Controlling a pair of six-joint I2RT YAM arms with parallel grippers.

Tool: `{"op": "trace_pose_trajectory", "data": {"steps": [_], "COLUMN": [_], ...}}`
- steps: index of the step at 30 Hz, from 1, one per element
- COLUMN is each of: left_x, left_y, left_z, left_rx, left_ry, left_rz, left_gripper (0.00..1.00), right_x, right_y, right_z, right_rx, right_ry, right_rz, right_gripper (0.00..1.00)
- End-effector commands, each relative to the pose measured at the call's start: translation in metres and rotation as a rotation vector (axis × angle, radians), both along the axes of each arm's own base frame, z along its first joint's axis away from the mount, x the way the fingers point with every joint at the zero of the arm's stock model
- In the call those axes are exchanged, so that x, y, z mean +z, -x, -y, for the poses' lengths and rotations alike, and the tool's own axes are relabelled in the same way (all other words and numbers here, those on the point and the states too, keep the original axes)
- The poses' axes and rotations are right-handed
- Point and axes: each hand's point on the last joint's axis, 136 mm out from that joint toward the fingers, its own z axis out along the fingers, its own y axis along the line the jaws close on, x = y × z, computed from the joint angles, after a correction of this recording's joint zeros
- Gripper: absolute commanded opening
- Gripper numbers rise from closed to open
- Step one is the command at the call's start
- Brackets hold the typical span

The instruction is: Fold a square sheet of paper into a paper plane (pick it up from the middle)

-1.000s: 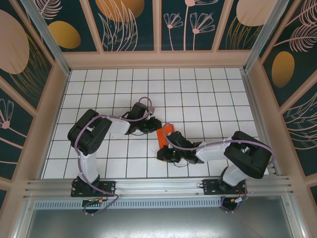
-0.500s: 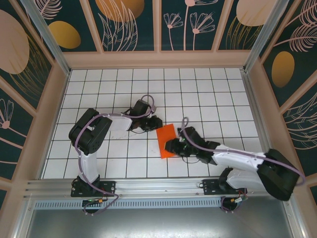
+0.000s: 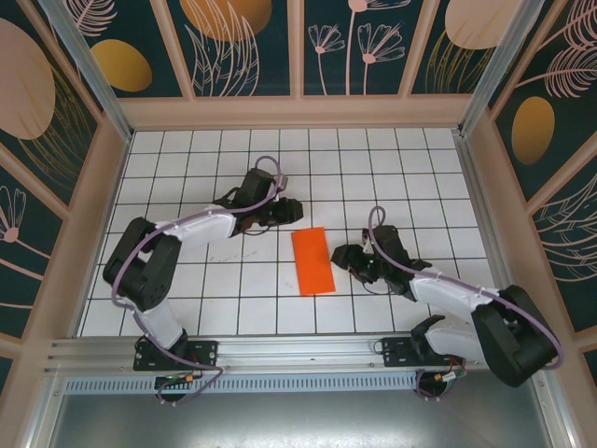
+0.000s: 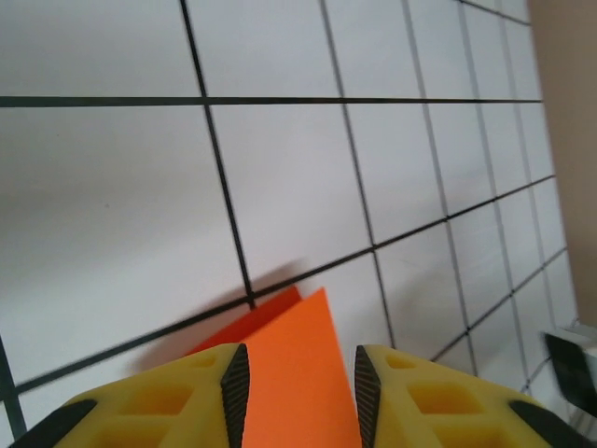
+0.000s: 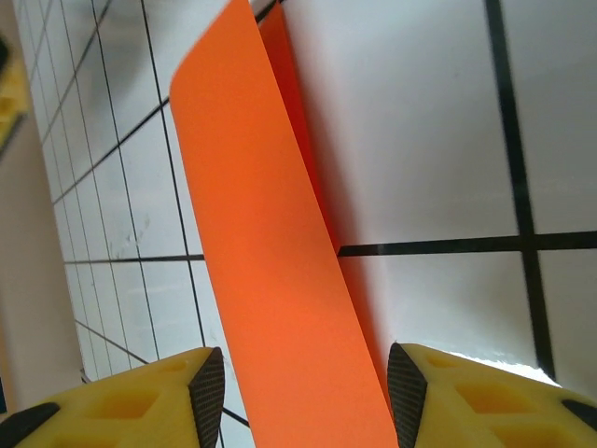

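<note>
Overhead first: the paper (image 3: pixel 312 261), folded into a long orange rectangle, lies flat on the tiled table (image 3: pixel 187 168) between the arms. The left gripper (image 3: pixel 291 213) sits just off its far corner and the right gripper (image 3: pixel 343 256) just beside its right edge; neither touches it.

Left wrist: jaws parted, nothing held. The paper's corner (image 4: pixel 297 322) lies ahead, with a darker lower layer peeking out (edges not quite matched, I judge).

Right wrist: jaws spread, empty. The upper layer stands off the one beneath, with shadow under it.

Risk: the crease looks soft, so the fold may spring open. A finger coming in low could slip under it or shove the thin sheet askew.
</note>
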Motion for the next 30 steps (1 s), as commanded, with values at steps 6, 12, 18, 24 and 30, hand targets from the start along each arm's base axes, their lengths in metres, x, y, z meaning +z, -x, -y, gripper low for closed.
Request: {"op": "trace_pose_trajectory", "data": {"steps": [6, 12, 18, 24, 30], "left_x": [0.008, -0.009, -0.018, -0.016, -0.019], "left_y": [0.044, 0.049, 0.051, 0.056, 0.062], "left_z": [0.007, 0.015, 0.015, 0.008, -0.006], "left_rx": [-0.080, -0.093, -0.092, -0.089, -0.058], "left_ry": [0.131, 0.144, 0.140, 0.133, 0.086], "left_rz": [-0.051, -0.100, -0.110, -0.082, -0.055], "left_gripper": [0.41, 0.39, 0.38, 0.39, 0.39], "right_x": [0.005, -0.005, 0.000, -0.005, -0.006], "right_y": [-0.017, -0.019, -0.019, -0.027, -0.036], "right_z": [-0.027, -0.032, -0.041, -0.045, -0.050], "right_rx": [0.119, 0.136, 0.168, 0.170, 0.142], "right_ry": [-0.037, -0.037, -0.083, -0.076, -0.102], "right_rz": [0.031, 0.006, 0.018, 0.014, 0.009], "right_gripper": [0.53, 0.53, 0.46, 0.34, 0.21]}}
